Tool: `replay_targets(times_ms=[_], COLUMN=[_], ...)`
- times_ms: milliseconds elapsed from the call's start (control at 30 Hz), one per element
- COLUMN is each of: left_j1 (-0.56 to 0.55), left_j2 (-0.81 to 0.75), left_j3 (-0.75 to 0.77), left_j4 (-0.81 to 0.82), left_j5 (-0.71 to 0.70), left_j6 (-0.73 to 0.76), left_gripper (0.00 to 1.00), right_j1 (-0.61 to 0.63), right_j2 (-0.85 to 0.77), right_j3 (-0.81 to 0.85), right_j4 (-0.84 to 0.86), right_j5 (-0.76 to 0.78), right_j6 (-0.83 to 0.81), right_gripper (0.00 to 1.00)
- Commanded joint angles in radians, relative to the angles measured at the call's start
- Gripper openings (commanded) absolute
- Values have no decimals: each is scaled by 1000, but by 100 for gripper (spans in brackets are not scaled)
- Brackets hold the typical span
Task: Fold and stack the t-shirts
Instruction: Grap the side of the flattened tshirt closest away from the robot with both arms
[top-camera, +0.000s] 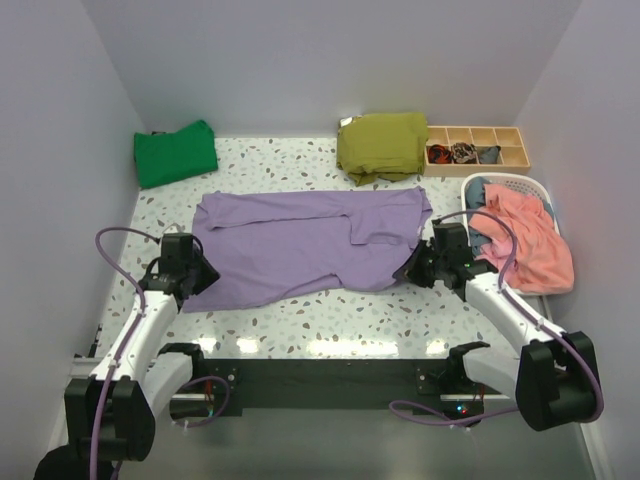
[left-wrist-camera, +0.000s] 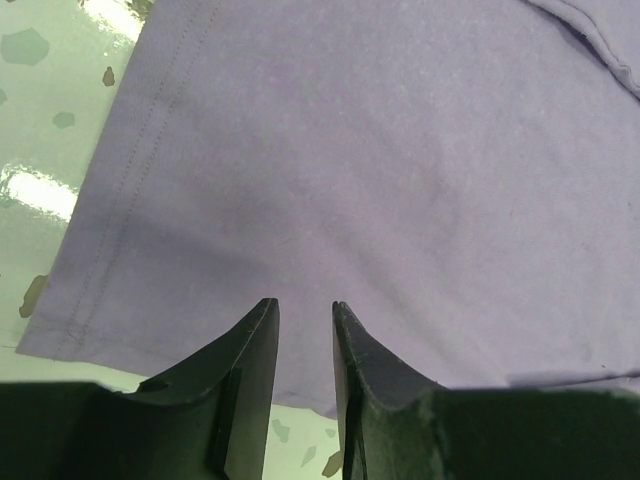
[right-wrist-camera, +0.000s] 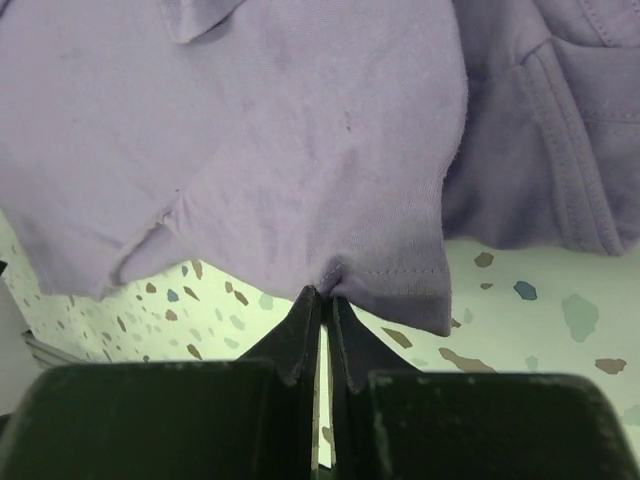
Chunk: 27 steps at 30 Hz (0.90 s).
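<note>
At table (top-camera: 330, 322) centre, note lavender t-shirt (top-camera: 310, 245) only partly folded, pinched at 3 o'clock hem by clenched right end effector (right-wrist-camera: 322, 296). Left end effector (left-wrist-camera: 305, 306) released, 9 o'clock. Green t-shirt (top-camera: 176, 153) folded, 10 o'clock. Remaining: finish folding, stack.

Three pieces of clothing are lying on the tabletop (top-camera: 300, 322): one lavender t-shirt (top-camera: 300, 245) spreading across the centre, one green t-shirt (top-camera: 175, 153) at upper left, one olive garment (top-camera: 382, 143) at upper centre. One white basket (top-camera: 535, 185) at the right is holding two pieces, one coral garment (top-camera: 530, 240) and one blue-grey garment (top-camera: 476, 190). One wooden tray (top-camera: 512, 152) is sitting at upper right. Two arms are reaching in from the bottom, carrying one left claw (left-wrist-camera: 305, 312) and one right claw (right-wrist-camera: 322, 297)
</note>
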Motion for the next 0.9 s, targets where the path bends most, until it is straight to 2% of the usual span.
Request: replay_targets(times_ms=[0, 133, 167, 200, 233, 467, 633, 700, 867], left_j1=[-5, -6, -6, -6, -6, -32, -118, -158, -174], left_j2=[-1, -6, -6, -9, -7, -79, -98, -98, 9], left_j3=[19, 30, 33, 34, 37, -19, 19, 13, -22], left_j4=[13, -23, -41, -85, -111, -231, -339, -354, -278], left_j5=[24, 63, 73, 75, 72, 49, -9, -26, -74], left_j6=[-9, -34, -45, -57, -75, -163, -262, -284, -312], left_gripper=[31, 34, 37, 47, 53, 70, 72, 77, 74], right_j1=[1, 1, 1, 1, 3, 1, 1, 3, 1], right_j2=[-53, -55, -48, -39, -38, -10, -5, -8, -25], right_j3=[2, 97, 120, 154, 168, 234, 245, 246, 240], right_j4=[84, 17, 0, -8, -11, 4, -10, -16, -14], right_j5=[-64, 0, 19, 43, 53, 59, 54, 53, 42], right_j6=[0, -42, -67, -75, -80, -92, -98, -100, -95], right_gripper=[0, 0, 0, 0, 0, 0, 0, 0, 0])
